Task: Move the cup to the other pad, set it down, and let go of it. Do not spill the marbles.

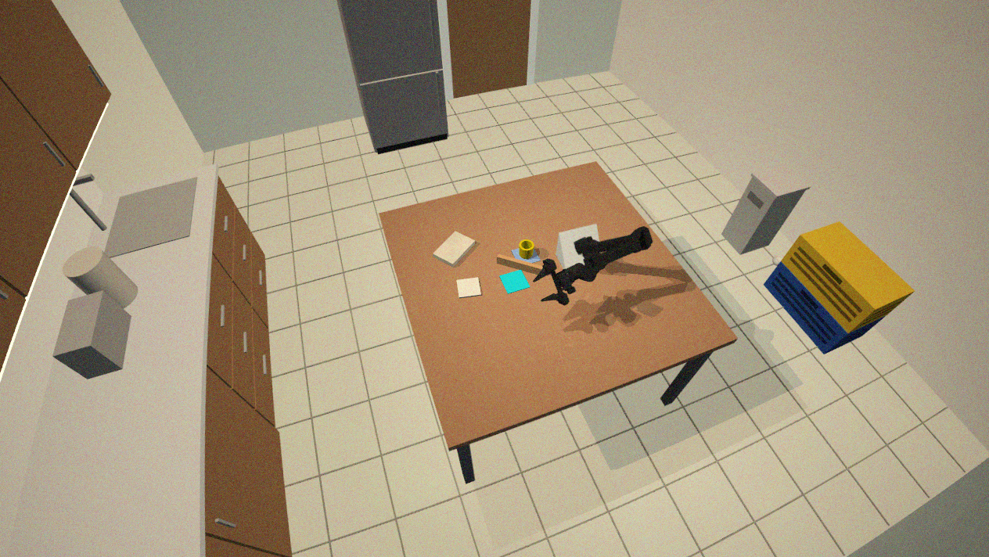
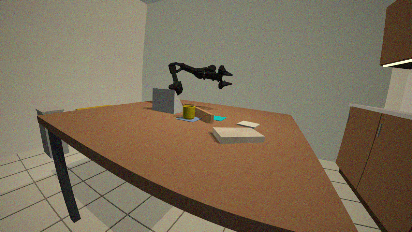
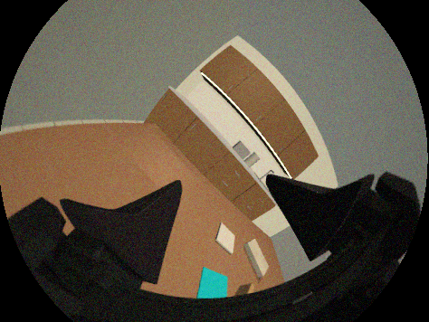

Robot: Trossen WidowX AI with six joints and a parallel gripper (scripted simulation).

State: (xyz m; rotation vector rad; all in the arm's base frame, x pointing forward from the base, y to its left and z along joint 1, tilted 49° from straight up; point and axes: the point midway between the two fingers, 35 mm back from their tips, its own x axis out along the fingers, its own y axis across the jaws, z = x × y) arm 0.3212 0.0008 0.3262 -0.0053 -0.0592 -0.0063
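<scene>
Brown wooden surface (image 2: 172, 161) carrying everything. Nearest in the exterior view, a thick cream slab (image 2: 238, 135), then a thin cream tile (image 2: 248, 124) just behind. Farther on, a short yellow cylindrical cup (image 2: 188, 112) upright on a pale blue flat pad (image 2: 187, 119), marbles inside not discernible. Touching that pad's side, a tan wooden bar (image 2: 207, 115); beyond the bar, a bright cyan flat pad (image 2: 219, 118), bare. Behind the cup, a grey block (image 2: 165, 100). High above, black parallel-jaw gripper (image 2: 225, 79), jaws wide apart, holding nothing, pointing level. Cup well below and back toward the arm's base.
</scene>
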